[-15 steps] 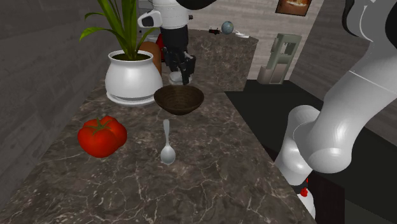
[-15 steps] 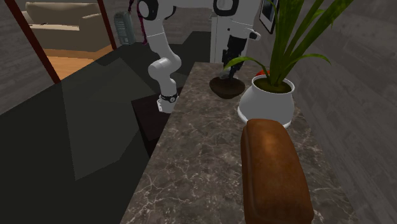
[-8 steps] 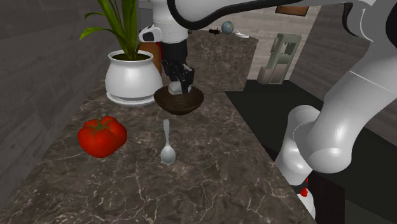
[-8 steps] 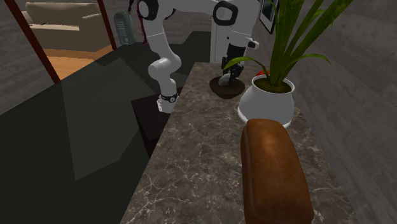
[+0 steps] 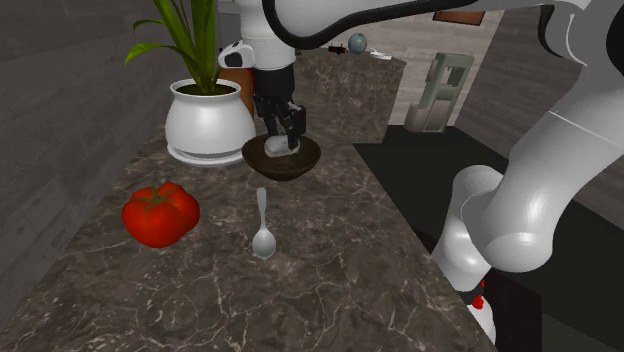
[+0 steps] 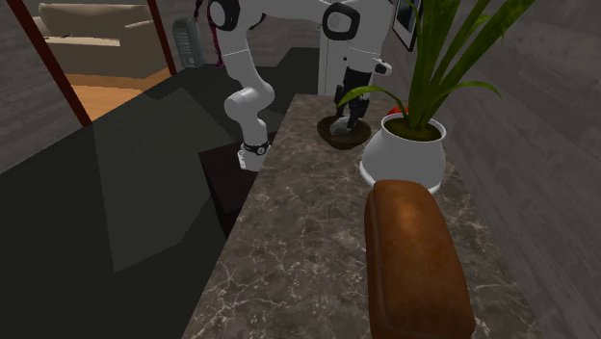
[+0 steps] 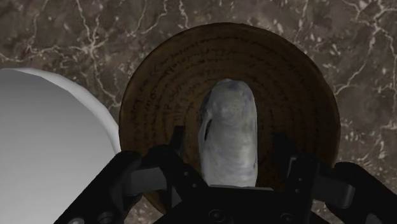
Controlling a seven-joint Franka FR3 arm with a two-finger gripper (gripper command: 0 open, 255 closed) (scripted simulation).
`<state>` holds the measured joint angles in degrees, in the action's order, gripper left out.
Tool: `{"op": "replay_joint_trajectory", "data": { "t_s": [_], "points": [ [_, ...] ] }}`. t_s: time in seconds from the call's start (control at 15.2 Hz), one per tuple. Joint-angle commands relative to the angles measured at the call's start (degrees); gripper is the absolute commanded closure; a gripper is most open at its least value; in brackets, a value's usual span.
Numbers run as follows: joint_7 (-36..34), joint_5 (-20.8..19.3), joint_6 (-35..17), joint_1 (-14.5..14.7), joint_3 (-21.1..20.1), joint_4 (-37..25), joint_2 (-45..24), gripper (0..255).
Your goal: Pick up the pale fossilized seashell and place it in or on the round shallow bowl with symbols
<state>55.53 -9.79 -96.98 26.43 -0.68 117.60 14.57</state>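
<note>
I see a pale grey seashell [image 7: 229,130] and a dark brown bowl [image 7: 159,83] ringed with fine dark symbols. The surface [image 5: 330,290] is dark brown with white veins, the tomato [image 5: 160,213] red, the pot [image 5: 207,122] white, the spoon [image 5: 263,228] silvery, my hand [image 5: 283,128] black

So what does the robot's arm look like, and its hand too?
The arm is made of fat, smooth, shiny white tubes with rounded bends, and it has dark bands at the joints. Its hand, the end effector, is all black and chunky, with two short flat fingers. I can't see any writing or loose cables on it.
</note>
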Motion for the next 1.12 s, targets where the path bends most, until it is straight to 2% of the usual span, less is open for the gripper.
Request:
{"op": "replay_joint_trajectory", "data": {
  "t_s": [0.0,0.26,0.53,1.06],
  "points": [
    [0.0,0.0,0.0,0.0,0.0,0.0,0.0,0],
    [0.0,0.0,0.0,0.0,0.0,0.0,0.0,0],
    [0.1,0.3,7.2,0.4,-0.7,-8.5,-1.3,0],
    [0.1,0.3,7.2,0.4,-0.7,-8.5,-1.3,0]
  ]
}}
